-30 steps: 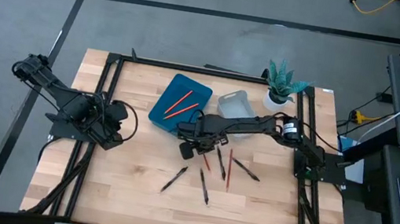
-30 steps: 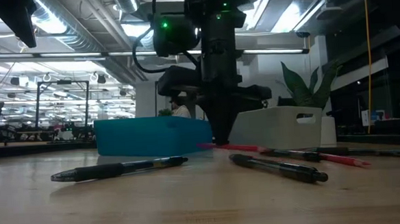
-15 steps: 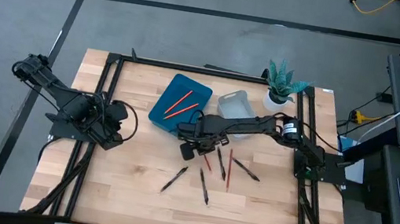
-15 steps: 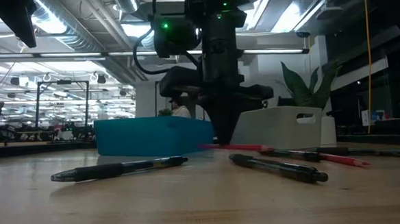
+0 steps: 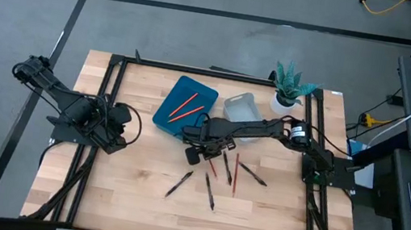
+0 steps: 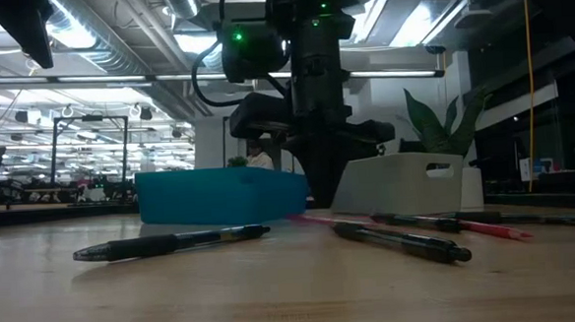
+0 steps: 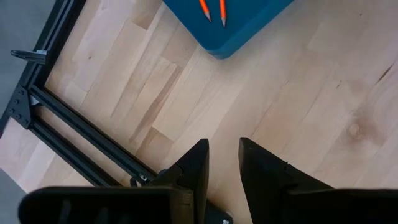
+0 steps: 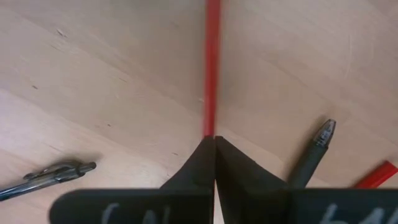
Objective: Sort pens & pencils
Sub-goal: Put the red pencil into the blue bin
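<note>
Fingers of the right gripper [image 8: 213,144] are shut and empty just above one red pencil [image 8: 212,68], low over the table [image 5: 130,185] just in front of the blue tray [image 5: 169,114], which holds two more pencils [image 5: 184,107]. Black pens [image 5: 210,191] and another pencil [image 5: 235,174] lie scattered close by. Left gripper [image 7: 222,163] waits at the table's left side, fingers slightly parted, empty.

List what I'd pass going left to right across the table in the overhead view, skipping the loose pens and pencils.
Left gripper → blue tray holding two pencils → right gripper, shut and empty over a red pencil → grey bin → potted plant.
</note>
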`<action>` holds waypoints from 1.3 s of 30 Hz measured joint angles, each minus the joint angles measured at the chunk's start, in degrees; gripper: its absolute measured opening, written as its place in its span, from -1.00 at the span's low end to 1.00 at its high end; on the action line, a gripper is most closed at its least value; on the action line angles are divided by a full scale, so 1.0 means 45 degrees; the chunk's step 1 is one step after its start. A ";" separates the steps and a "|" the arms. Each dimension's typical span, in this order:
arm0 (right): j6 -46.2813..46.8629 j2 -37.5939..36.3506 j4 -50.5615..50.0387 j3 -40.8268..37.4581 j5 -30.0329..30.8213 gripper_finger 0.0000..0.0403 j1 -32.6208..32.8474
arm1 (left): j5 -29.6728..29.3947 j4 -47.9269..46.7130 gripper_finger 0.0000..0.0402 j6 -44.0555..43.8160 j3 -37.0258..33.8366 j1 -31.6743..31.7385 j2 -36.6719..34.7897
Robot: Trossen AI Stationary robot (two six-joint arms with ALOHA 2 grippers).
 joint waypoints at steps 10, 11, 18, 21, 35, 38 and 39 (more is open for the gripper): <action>-0.0008 -0.0005 0.0000 0.0000 0.0000 -0.97 0.0000 | -0.0005 0.0000 -0.60 0.0000 0.0000 -0.0002 0.0000; -0.0048 -0.0005 0.0000 0.0000 0.0000 -0.96 0.0000 | -0.0005 0.0000 -0.60 0.0000 0.0000 -0.0002 -0.0001; -0.0331 -0.0008 0.0000 0.0000 0.0005 -0.83 0.0000 | -0.0093 0.0221 -0.60 0.0304 0.0000 -0.0004 -0.0005; -0.0586 -0.0022 0.0000 0.0002 -0.0002 -0.82 -0.0113 | -0.0102 0.1153 -0.60 0.1607 0.0000 -0.0043 0.0000; -0.0296 -0.3882 -0.0364 0.1780 0.1637 -0.95 -0.0418 | 0.0578 0.4513 -0.60 0.3575 -0.1887 -0.0481 0.0029; -0.0937 -0.4825 -0.0576 0.3384 0.3348 -0.98 -0.0374 | 0.1725 0.7088 -0.60 0.5388 -0.2930 0.0079 0.0216; -0.1233 -0.5088 -0.0589 0.3981 0.3903 -0.98 -0.0366 | 0.2090 0.7771 -0.60 0.5912 -0.3132 0.0363 0.0327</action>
